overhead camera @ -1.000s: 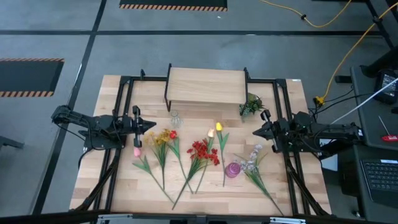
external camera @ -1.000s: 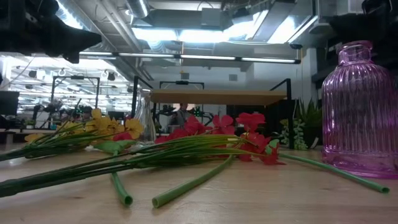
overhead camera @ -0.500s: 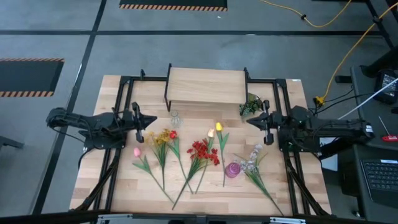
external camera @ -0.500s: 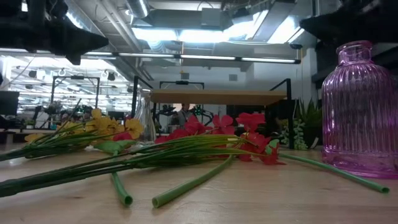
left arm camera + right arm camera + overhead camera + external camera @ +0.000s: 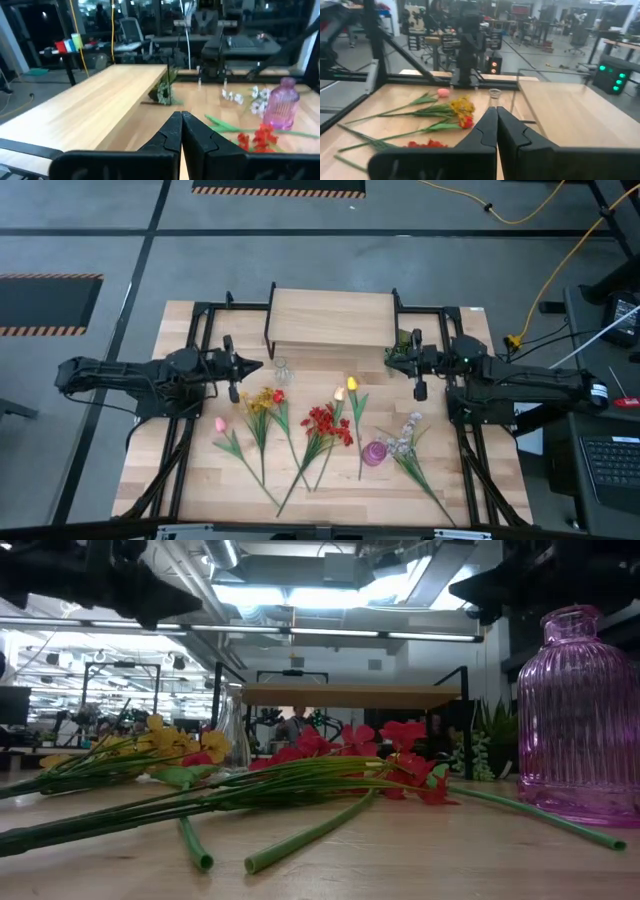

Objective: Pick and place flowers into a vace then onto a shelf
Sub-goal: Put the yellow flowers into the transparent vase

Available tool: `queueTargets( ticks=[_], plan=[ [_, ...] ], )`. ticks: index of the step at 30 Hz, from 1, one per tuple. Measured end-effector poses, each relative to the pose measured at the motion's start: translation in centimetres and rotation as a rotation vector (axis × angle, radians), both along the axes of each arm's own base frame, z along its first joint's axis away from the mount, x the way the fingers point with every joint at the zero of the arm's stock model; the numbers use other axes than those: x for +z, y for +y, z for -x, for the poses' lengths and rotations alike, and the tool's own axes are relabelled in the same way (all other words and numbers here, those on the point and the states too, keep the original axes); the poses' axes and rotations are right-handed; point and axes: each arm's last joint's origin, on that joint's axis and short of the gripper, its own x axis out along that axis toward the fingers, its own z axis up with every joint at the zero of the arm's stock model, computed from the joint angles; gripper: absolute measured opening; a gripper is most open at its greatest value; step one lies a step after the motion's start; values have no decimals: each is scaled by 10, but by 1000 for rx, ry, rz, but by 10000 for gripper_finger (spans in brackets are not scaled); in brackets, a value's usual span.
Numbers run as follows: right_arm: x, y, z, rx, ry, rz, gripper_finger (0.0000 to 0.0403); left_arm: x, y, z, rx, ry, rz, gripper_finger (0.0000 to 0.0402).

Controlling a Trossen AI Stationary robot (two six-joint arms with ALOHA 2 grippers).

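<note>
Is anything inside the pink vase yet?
No. The pink vase stands empty in the low view: its ribbed glass shows no stems. The flowers lie flat on the table beside it. Its base interior is not clearly visible.

Table (image 5: 470, 470) bears flowers (image 5: 322, 425), vase (image 5: 374, 453), shelf (image 5: 330, 319).

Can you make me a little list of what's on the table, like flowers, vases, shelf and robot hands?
flowers: all lying flat on the table; red spray in the middle, yellow-orange spray, pink tulip, white spray
pink vase: upright, empty, near the white spray
clear vase: small, upright, empty, in front of the shelf
shelf: at the back, nothing on top
left gripper: shut, holding nothing
right gripper: shut, holding nothing, by the green sprig
</note>
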Motion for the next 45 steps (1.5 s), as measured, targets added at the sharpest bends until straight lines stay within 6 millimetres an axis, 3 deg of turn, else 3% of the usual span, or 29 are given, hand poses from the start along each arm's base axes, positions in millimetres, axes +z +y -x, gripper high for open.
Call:
queueTargets(
  ticks=[14, 29, 38, 45],
  plan=[
    [-3, -12, -3, -63, 17, 72, 17, 0, 6, -10, 31, 38, -160, 3],
    [-5, -12, -5, -61, 29, 63, 18, -6, -4, -17, -91, 91, -40, 2],
    [-5, -12, -5, -62, 28, 49, 18, 13, -15, -31, 38, 330, 49, 2],
    [-5, -12, -5, -61, 30, 66, 18, 26, -38, -48, 43, 493, 127, 2]
  ],
)
